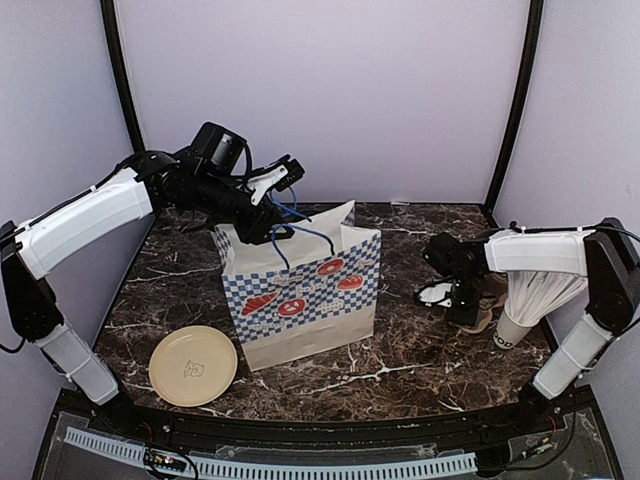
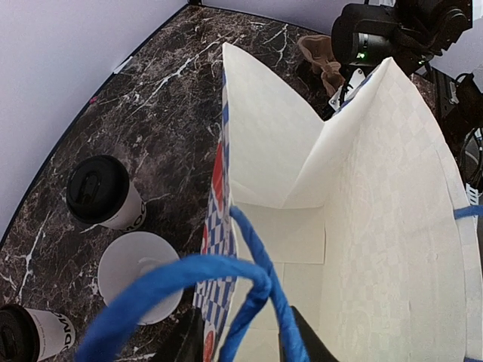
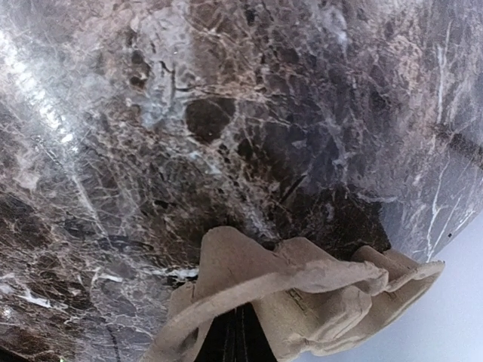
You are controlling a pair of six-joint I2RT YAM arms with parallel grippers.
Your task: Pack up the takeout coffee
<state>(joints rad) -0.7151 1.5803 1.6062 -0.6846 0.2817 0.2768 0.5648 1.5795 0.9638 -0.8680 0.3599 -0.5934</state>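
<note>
At the left gripper [image 1: 272, 230] the bag [image 2: 377, 188] is smooth, creased, matt white paper inside, its handle [image 2: 189, 275] a twisted blue cord; left of that gripper the lidded cup [image 2: 127, 216] is smooth white paper under a faintly shiny black plastic lid [image 2: 96, 188]. In the right gripper [image 3: 238, 339] the tray [image 3: 302, 294] is rough, matt brown moulded pulp; beyond it the table [image 3: 226, 113] is glossy, dark and marble-veined.

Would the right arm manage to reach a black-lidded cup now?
Probably not: its tool seems shut on a cardboard carrier, and the paper bag stands between it and the lidded cups.
</note>
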